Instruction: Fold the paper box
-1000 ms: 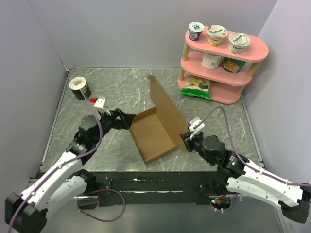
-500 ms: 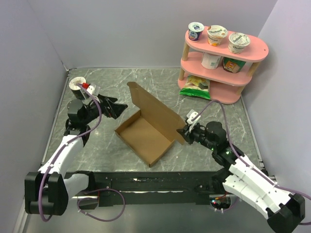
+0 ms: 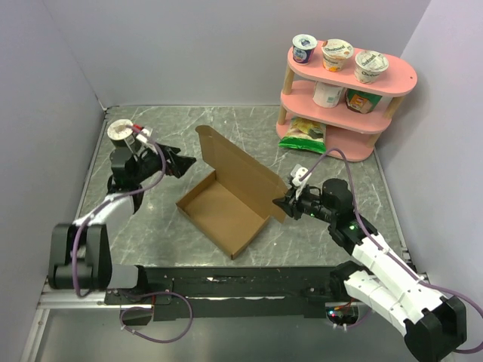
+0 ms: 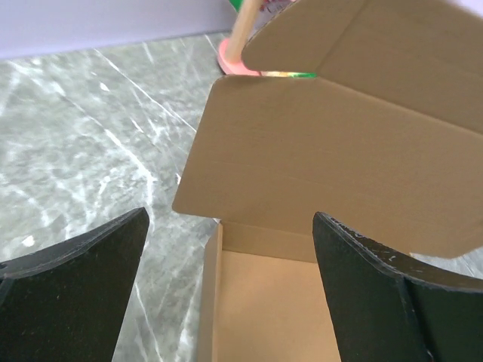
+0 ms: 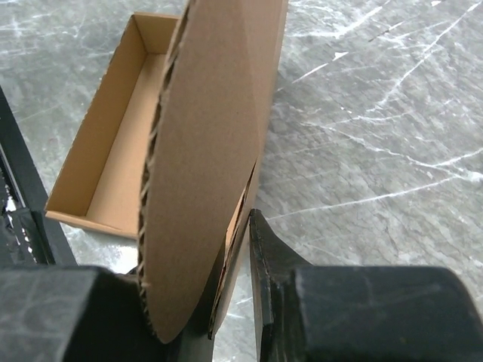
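Observation:
The paper box (image 3: pixel 223 211), plain brown cardboard, lies as a shallow open tray at the table's middle with its lid panel (image 3: pixel 241 170) standing tilted along the far-right side. My right gripper (image 3: pixel 285 204) is shut on the lid's near-right corner flap; in the right wrist view the doubled cardboard flap (image 5: pixel 211 136) sits between my fingers (image 5: pixel 264 256), with the tray (image 5: pixel 121 151) beyond. My left gripper (image 3: pixel 181 161) hangs open left of the box and touches nothing. Its wrist view looks between the two dark fingers (image 4: pixel 362 279) into the tray (image 4: pixel 264 302) and at the lid (image 4: pixel 324 151).
A pink three-tier shelf (image 3: pixel 347 75) with yogurt cups and cartons stands at the back right, a green snack bag (image 3: pixel 306 130) at its foot. A small round container (image 3: pixel 121 132) sits at the back left. Grey walls close in the left, back and right.
My left arm drew back from the box's left wall toward the back left, staying open. The box slid and turned leftward, its lid leaning lower, with my right gripper following on the flap.

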`<action>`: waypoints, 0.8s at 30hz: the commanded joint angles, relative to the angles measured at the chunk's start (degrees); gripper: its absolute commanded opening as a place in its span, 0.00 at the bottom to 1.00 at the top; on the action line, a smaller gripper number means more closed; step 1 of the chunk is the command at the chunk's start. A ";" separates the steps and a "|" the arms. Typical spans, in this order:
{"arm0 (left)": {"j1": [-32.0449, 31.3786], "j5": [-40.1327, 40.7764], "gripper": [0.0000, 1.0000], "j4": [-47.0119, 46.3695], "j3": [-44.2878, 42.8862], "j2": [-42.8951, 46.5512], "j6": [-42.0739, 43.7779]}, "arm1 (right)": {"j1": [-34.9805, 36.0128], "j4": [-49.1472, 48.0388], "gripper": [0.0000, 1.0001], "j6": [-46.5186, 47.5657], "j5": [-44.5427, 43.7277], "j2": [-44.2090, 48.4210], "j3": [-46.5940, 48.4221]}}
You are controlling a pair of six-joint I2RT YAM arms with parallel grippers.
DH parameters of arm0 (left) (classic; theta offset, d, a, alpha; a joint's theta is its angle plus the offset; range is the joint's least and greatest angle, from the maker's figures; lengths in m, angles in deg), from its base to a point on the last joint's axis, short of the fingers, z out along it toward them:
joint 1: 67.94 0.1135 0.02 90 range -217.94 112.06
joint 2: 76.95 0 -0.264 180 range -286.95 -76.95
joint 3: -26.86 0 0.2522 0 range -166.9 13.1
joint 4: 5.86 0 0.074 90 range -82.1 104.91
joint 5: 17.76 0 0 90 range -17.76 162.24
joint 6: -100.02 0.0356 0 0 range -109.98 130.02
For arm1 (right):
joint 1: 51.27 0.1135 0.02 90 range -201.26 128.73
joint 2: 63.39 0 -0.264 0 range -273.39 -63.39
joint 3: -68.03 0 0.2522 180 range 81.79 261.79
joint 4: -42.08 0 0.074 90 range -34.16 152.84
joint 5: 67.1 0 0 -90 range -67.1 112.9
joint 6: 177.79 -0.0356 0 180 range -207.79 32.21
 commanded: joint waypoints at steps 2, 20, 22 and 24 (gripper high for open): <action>0.53 -9.31 0.96 -5.37 -8.69 -8.64 2.52 | -0.62 -2.52 0.27 0.60 2.89 -0.86 2.92; 0.27 -24.68 0.98 -33.90 -20.83 -31.14 -20.60 | -1.58 -1.73 0.27 0.86 2.89 -3.49 3.45; -0.34 -25.92 0.91 -42.86 -21.53 -33.69 -26.45 | -1.76 -1.90 0.27 0.69 3.06 -3.67 3.45; -1.13 -26.37 0.87 -45.01 -21.54 -34.49 -30.08 | -1.93 -1.99 0.27 0.60 3.06 -3.76 3.45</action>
